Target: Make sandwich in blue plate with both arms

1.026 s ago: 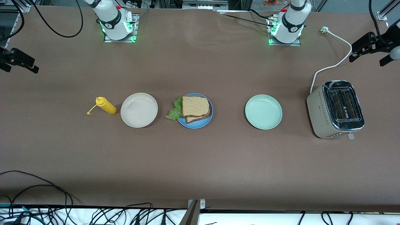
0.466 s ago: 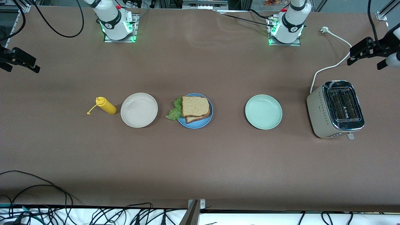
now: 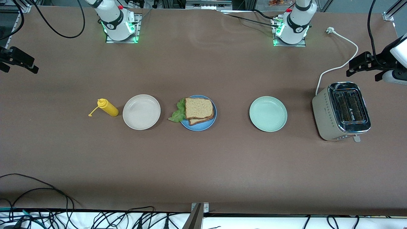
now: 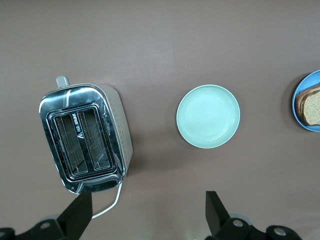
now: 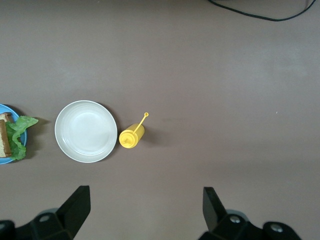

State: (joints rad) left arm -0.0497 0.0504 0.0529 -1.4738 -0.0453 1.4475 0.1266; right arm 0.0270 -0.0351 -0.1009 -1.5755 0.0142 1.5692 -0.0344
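The sandwich (image 3: 198, 109) lies on the blue plate (image 3: 201, 128) in the middle of the table: two brown bread slices stacked a little askew. Its lettuce leaf (image 3: 178, 113) sticks out over the rim toward the right arm's end. My left gripper (image 3: 363, 75) hangs open and empty over the table beside the toaster, at the left arm's end. My right gripper (image 3: 20, 70) hangs open and empty over the right arm's end of the table. The left wrist view catches the blue plate (image 4: 296, 100) and bread (image 4: 311, 106). The right wrist view catches the lettuce (image 5: 17, 136).
A cream-white plate (image 3: 141, 112) and a yellow squeeze bottle (image 3: 108, 107) lie toward the right arm's end. A mint-green plate (image 3: 268, 114) and a silver toaster (image 3: 341, 110) with a white cord (image 3: 337, 67) lie toward the left arm's end. Cables run along the table's near edge.
The left gripper has drifted in over the table toward the toaster. The right gripper has shifted only slightly. The sandwich and plates have not moved.
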